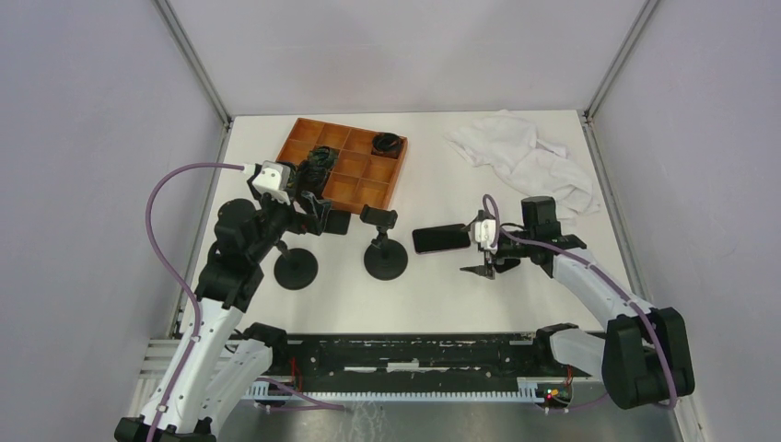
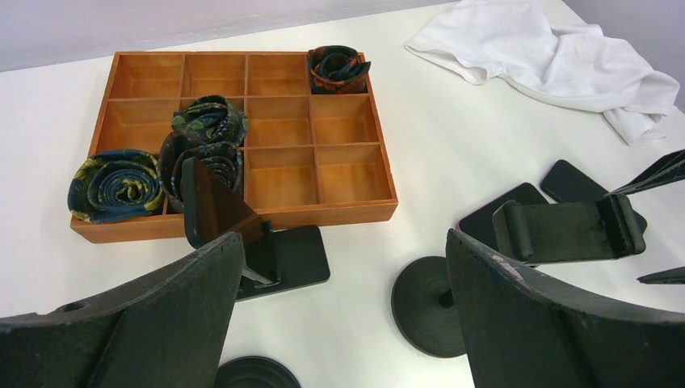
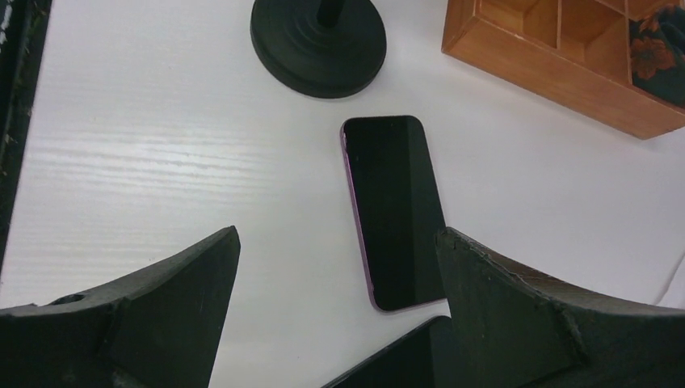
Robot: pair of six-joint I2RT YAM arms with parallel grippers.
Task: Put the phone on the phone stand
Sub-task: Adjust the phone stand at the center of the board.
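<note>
Since phone (image 3: 396, 210) lies flat on table (image 3: 121, 145), just right of stand (image 3: 319, 36), w/ right gripper (image 3: 338, 234) wide open above it & holding nothing, pinch on thin edges could slip or shove it into stand base. Left gripper (image 2: 343, 238) open too, empty, nr tray (image 2: 323, 214).

Flat glass-fronted phone (image 3: 396, 212): black face, purple edge. Round-based plastic phone stand (image 1: 385, 261): matte black. Compartmented wooden tray (image 2: 347, 212): orange-brown. Rolled fabric tie (image 2: 115, 184): dark blue, yellow-green swirls. Crumpled cloth (image 2: 557, 61): white.
</note>
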